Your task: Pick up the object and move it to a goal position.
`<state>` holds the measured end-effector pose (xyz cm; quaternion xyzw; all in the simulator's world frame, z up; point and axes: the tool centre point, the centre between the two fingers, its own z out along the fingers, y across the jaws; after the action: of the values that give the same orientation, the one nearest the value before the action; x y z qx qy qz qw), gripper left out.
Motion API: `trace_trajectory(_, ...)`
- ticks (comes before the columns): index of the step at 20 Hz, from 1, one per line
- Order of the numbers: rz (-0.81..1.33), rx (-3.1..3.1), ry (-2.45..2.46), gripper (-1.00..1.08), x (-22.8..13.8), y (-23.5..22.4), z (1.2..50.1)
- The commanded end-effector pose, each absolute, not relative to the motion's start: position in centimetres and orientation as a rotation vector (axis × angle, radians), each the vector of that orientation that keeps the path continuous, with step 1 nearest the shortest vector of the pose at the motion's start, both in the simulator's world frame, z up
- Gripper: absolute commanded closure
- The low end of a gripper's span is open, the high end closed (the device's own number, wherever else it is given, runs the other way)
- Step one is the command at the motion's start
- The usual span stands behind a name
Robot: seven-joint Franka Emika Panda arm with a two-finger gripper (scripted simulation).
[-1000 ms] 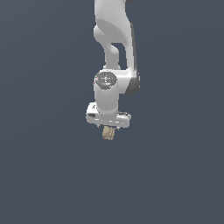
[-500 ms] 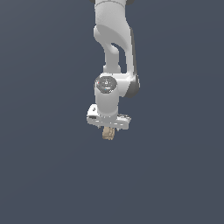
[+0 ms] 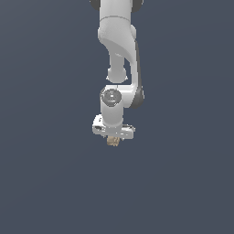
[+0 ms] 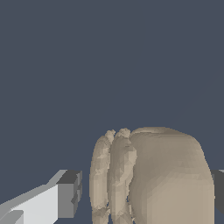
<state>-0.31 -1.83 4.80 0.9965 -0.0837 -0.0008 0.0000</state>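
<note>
A: Where was the object (image 3: 113, 141) at that moment?

B: It sat directly under the white gripper (image 3: 113, 139), poking out just below the gripper's flat white body. In the exterior view it showed only as a small tan stub against the plain dark grey background, much smaller than the gripper above it.

A: And the gripper, how did it stand?

B: It was open around the object, not yet closed on it. In the wrist view the object (image 4: 148, 177) nearly filled the space between the two fingers: a white finger with a dark grey pad (image 4: 69, 194) was just beside its ridged side, and a sliver of the other dark pad (image 4: 218, 190) touched its opposite, smoother side. The first pad did not touch the ridges; a thin gap showed there.

A: What did the object look like up close?

B: Beige, rounded on top, with two or three narrow ridges running down the side nearest the white finger and a broad smooth bulge next to them.

A: And the arm (image 3: 119, 55)?

B: It rose straight above the gripper, white with a dark stripe along one link, and ran out of the frame.
</note>
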Motion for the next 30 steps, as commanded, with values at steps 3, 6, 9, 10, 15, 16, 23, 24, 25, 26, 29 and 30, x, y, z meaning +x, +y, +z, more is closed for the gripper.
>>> trace_trajectory(3, 0.0, 3.13, -0.263, -0.92, -0.2, -1.8, 3.9)
trace_trajectory(6, 0.0, 3.13, -0.263, 1.08, -0.2, -1.8, 3.9)
trace_trajectory(9, 0.0, 3.13, -0.263, 1.08, -0.2, -1.8, 3.9)
trace_trajectory(10, 0.0, 3.13, -0.263, 1.08, -0.2, -1.8, 3.9)
trace_trajectory(15, 0.002, 3.131, -0.263, 1.08, -0.1, -1.8, 4.0)
trace_trajectory(16, 0.002, 3.131, -0.263, 1.08, -0.1, -1.8, 4.1)
trace_trajectory(23, 0.002, 3.131, -0.263, 1.08, -0.1, -2.0, 6.0)
trace_trajectory(24, 0.002, 3.131, -0.263, 1.08, -0.2, -2.1, 6.5)
trace_trajectory(25, 0.002, 3.131, -0.263, 1.08, -0.2, -2.2, 7.1)
trace_trajectory(26, 0.002, 3.131, -0.263, 1.08, -0.2, -2.3, 7.8)
trace_trajectory(29, 0.002, 3.131, -0.263, 1.08, -0.2, -2.6, 10.2)
trace_trajectory(30, 0.002, 3.131, -0.263, 1.08, -0.2, -2.7, 11.1)
